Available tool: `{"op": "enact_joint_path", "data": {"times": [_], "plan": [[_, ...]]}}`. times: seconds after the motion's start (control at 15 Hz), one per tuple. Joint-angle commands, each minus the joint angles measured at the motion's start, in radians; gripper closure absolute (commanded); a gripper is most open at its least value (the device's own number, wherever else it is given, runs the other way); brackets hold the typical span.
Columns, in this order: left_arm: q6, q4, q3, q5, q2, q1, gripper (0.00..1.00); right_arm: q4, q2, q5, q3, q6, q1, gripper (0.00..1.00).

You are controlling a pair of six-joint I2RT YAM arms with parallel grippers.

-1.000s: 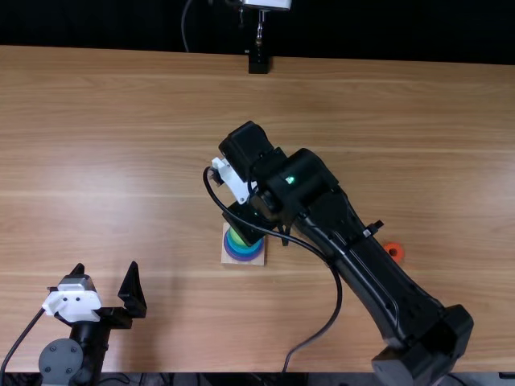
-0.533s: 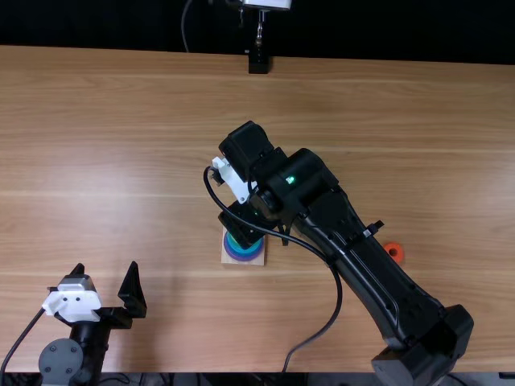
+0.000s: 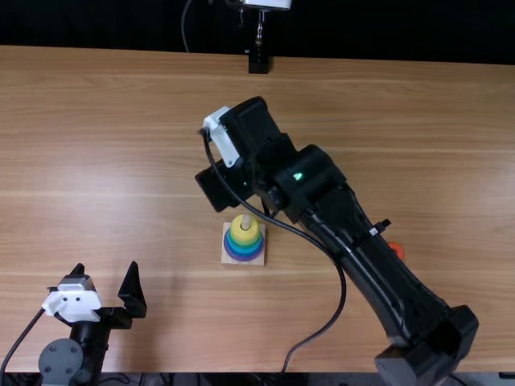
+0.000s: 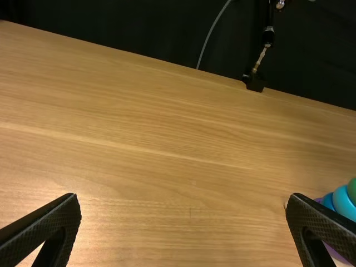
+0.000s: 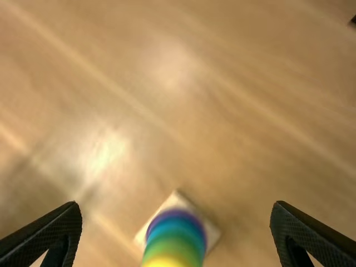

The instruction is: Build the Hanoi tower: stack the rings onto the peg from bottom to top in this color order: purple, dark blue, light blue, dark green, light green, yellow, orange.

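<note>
Yellow ring [image 3: 244, 235] stacked; orange [image 3: 397, 249] (seemingly) loose

peg [image 3: 246, 220] upright; purple ring [image 3: 244, 257] lowest; yellow ring [image 3: 245, 236] topmost; orange ring [image 3: 397, 249] well apart

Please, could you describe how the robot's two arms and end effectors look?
The left arm and right arm are black, each with a white part. The left end effector and right end effector have tapered black fingers. The right arm has a green light and black cable.
</note>
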Motion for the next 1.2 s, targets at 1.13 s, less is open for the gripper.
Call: {"op": "enact_joint_path", "data": {"times": [1.13], "plan": [[0.003, -0.019, -0.055, 0.012, -0.012, 0.002, 0.0, 0.456, -0.721, -0.005, -0.985, 0.152, -0.653, 0.0]]}}
